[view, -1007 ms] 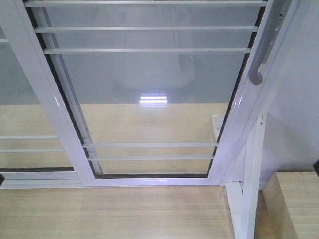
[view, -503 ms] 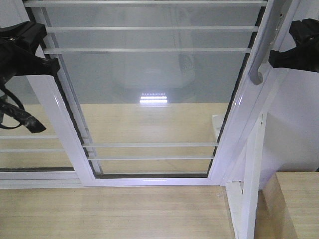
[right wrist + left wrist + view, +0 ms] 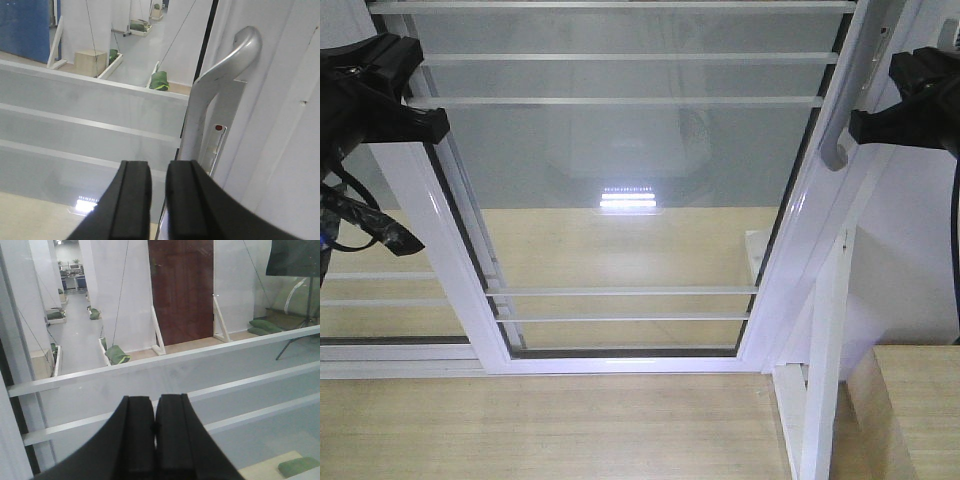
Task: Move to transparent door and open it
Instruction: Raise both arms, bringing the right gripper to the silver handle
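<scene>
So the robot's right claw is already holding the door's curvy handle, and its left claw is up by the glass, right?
Not quite. The right gripper isn't holding the handle yet. The right wrist view shows its fingers nearly closed on nothing, with the handle just ahead of them. The left gripper is up by the glass of the transparent door, as you said.

I hold both arms raised at the upper edges of the front view, my left gripper [image 3: 425,125] coming in from the left and my right gripper [image 3: 860,127] from the right, tips facing inward; on each wrist camera the black fingers [image 3: 137,440] sit pressed nearly together, empty
</scene>
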{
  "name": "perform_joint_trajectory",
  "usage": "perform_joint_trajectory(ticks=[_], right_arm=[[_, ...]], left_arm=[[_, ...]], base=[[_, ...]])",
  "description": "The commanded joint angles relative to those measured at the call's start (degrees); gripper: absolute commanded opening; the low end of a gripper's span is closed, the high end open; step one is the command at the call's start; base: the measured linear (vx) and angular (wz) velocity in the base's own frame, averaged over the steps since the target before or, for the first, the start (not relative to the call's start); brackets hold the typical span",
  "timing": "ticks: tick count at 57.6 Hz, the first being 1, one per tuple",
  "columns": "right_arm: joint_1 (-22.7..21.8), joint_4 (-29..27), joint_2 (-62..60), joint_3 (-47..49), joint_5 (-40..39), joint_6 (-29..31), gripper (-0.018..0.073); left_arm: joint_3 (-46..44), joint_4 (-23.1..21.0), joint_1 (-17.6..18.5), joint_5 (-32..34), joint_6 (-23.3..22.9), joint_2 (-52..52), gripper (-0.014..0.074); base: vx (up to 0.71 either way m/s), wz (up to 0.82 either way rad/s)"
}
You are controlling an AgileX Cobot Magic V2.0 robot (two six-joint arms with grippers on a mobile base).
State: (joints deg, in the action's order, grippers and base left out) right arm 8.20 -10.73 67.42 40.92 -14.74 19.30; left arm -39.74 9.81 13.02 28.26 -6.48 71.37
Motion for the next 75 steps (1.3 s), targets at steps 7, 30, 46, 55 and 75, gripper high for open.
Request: perform_joint_trajectory(ticks=[7, 30, 46, 55, 75], right_arm=[[-0.1, 0.7, -1.5, 2.2, -4.6, 0.7, 0.0477], [-3.6, -3.9, 5.3, 2.2, -10.7, -0.6, 0.054], [-7.0, 5.5, 15.2, 5.2, -15.0, -6.8, 0.0477], [-7.0, 10.7, 20.5, 10.2, -15.7, -10.9, 0.0473], [-7.0, 11.3, 28.2, 18.2, -17.0, -12.9, 0.047]], left_arm=[[-2.0, -0.4, 0.2, 3.2, -4.2, -1.3, 0.0435], [-2.0, -0.4, 0.2, 0.4, -4.2, -1.3, 0.062], [-2.0, -0.4, 0.2, -3.2, -4.2, -1.3, 0.0587], [-2.0, -0.4, 0.2, -7.1, -4.2, -1.3, 0.0587], [-2.0, -0.4, 0.2, -7.8, -4.1, -1.3, 0.0587]], base=[[0.0, 0.0], [0.0, 0.0], [0.0, 0.0], [0.0, 0.0], [0.0, 0.0]])
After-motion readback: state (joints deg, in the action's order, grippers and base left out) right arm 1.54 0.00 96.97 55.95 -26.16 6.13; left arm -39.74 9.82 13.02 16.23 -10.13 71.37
